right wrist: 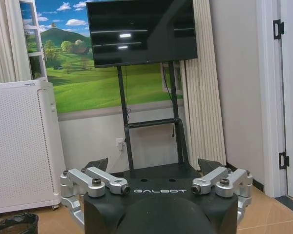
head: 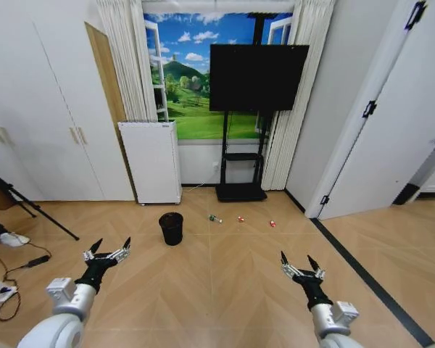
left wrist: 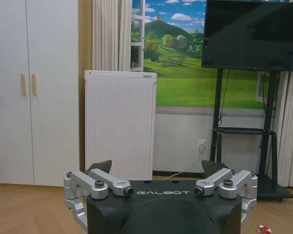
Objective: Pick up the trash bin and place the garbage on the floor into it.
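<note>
Both arms low at near edge of head view, pointing fwd over the herringbone wood floor. Left gripper spread wide, nothing btwn fingers; wrist view confirms, both finger linkages splayed apart w/ dark tips up. Right gripper likewise released, fingers apart, holding nothing (same splayed look in its own wrist view). Neither touches the floor or any object. Further out, approx centre of floor, trash bin stands upright, black, round, dark liner at rim; well apart from both grippers, nearer the left one's side. Its rim also peeks in at the corner of right wrist view. To robot's right of bin, in a loose row along the floor: small bottle lying on its side, green label visible, then a red-white wrapper, then a 2nd wrapper slightly nearer the robot. All 3 pieces on floor, apart from each other and from bin; one wrapper shows at edge of left wrist view. Behind bin, against far wall: tall white perforated appliance, upright, just left of a black TV on stand. Landscape mural w/ curtains behind both. White cupboard doors on left wall, white door on right
</note>
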{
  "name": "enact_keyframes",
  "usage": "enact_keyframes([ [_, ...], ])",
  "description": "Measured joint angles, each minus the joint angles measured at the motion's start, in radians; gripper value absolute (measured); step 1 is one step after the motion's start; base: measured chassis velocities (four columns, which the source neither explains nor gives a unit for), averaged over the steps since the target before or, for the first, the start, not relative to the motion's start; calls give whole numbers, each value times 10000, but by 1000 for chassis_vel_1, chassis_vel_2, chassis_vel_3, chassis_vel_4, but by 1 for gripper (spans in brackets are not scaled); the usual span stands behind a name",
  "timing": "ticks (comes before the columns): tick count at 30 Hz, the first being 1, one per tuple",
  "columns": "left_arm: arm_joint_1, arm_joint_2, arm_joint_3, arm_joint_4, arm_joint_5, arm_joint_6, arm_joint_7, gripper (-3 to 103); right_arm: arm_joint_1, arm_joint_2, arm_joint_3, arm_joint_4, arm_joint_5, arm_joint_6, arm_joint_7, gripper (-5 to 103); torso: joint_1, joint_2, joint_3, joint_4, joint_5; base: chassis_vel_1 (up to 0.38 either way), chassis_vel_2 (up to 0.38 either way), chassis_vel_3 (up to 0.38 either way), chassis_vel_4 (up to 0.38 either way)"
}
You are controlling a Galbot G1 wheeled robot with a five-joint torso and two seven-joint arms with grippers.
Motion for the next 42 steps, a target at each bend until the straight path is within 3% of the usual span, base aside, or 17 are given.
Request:
enact_keyframes([
  [22, -5, -145, -109, -205, 43, -18, 22, 100, 126, 19, -1, -134, 26, -29, 58, 100, 0, 1, -1, -1, 0, 10, 4, -4, -2],
  [31, 12, -196, -114, -230, 61, -17, 16, 100, 280, -3, -37, -446, 89, 327, 13, 100, -1, 1, -1, -1, 2, -18, -14, 30, 20],
  [42, 12, -162, -128, -198, 57, -3, -36, 100, 540, -71, 48, -540, -23, 113, -17, 100, 0, 1, -1, 1, 1, 0, 0, 0, 0],
])
